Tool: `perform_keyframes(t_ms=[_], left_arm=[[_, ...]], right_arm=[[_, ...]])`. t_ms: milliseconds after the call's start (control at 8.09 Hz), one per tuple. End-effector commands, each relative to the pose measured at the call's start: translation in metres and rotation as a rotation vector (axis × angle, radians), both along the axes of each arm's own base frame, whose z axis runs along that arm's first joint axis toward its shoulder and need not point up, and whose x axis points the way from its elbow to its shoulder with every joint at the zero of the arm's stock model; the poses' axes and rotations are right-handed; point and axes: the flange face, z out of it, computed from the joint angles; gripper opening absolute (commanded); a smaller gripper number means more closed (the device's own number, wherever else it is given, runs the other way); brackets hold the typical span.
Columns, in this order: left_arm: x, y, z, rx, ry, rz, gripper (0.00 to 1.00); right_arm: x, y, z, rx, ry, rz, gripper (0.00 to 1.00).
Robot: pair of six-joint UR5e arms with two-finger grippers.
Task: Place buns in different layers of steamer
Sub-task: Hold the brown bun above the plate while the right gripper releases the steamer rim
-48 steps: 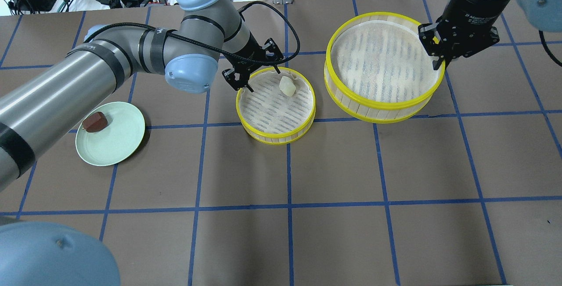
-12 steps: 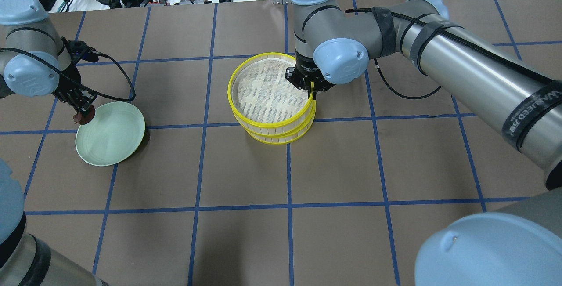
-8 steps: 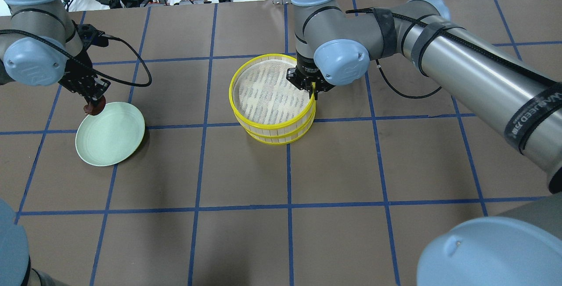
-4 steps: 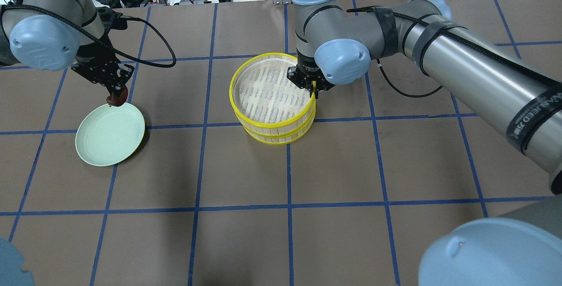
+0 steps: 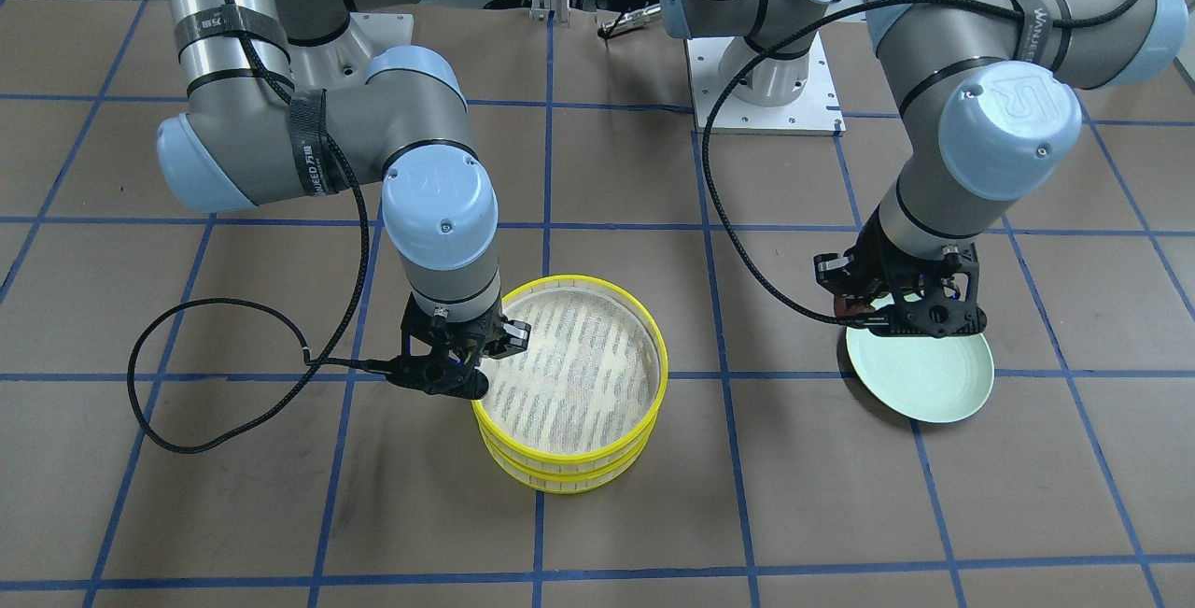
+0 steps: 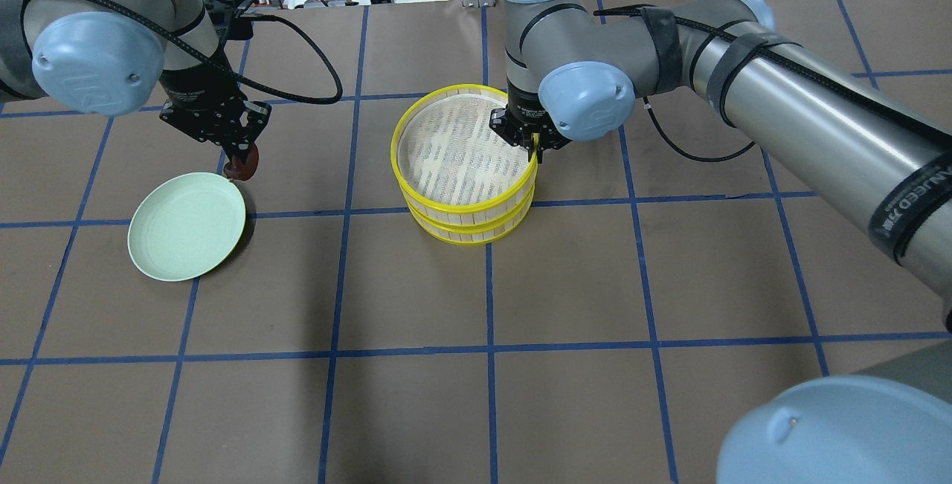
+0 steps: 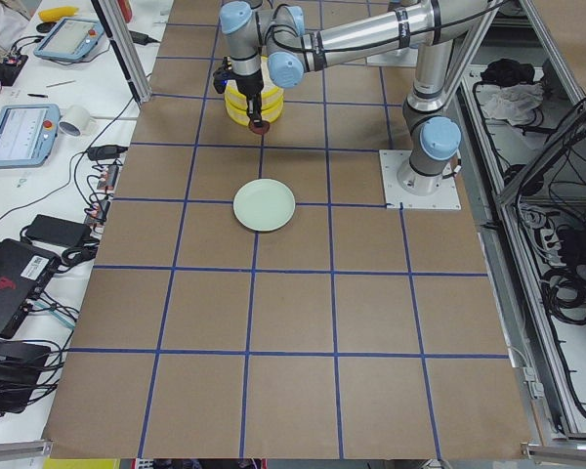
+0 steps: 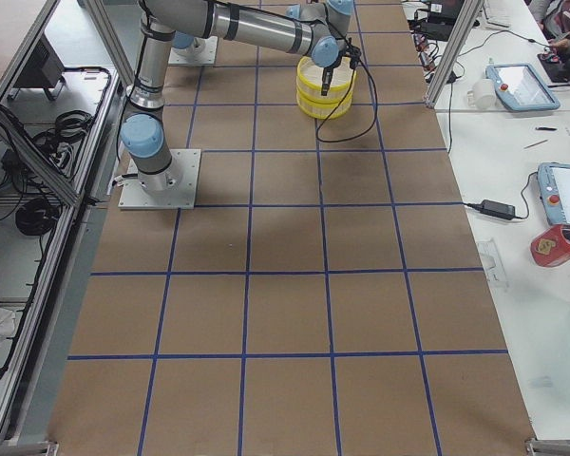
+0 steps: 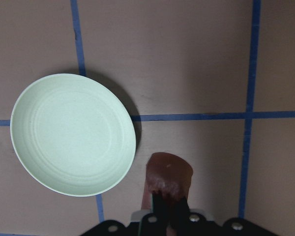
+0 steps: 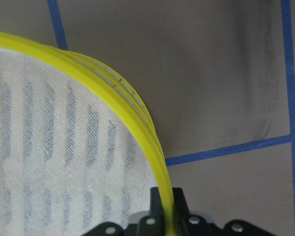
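Dark reddish-brown cube-like bun [image 6: 242,165] [image 9: 168,173]: pinched from above in the left end effector [image 6: 239,159] [image 9: 165,200], fingers clenched on its top. It hangs clear of the brown paper counter with blue tape grid [image 6: 565,283], over bare counter just beside the rim of the pale green round plate [image 6: 186,227] [image 9: 71,132]. In the wrist view bun and plate are apart, with bare counter between them.

Two shallow round steamer trays near the counter's middle, well apart from the plate, stacked one on the other. Upper yellow-rimmed steamer tray [image 6: 454,157] [image 5: 579,374]: whitish mesh liner with grey streaks, open to view. Lower yellow-rimmed steamer tray [image 6: 470,234]: only its slatted side shows under the upper one.

Right end effector [image 6: 534,151] [image 10: 167,209] [image 5: 467,374]: clamped on the upper tray's yellow rim, one finger inside the rim, one outside
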Motion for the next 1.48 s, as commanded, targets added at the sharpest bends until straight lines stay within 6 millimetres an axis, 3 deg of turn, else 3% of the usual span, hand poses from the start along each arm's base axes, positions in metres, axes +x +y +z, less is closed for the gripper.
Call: perform_keyframes(t_ms=[0, 742, 1360], left_arm=[[-0.015, 0.008, 0.008, -0.002, 0.019, 0.027, 0.0], [-0.012, 0.016, 0.026, -0.011, 0.018, 0.032, 0.0], [-0.012, 0.018, 0.03, -0.011, 0.02, 0.033, 0.0]], right_arm=[[0.0, -0.001, -0.004, 0.006, -0.001, -0.001, 0.15], [0.001, 0.0, -0.008, 0.005, -0.007, -0.003, 0.15], [0.002, 0.0, -0.01, 0.002, -0.008, -0.003, 0.15]])
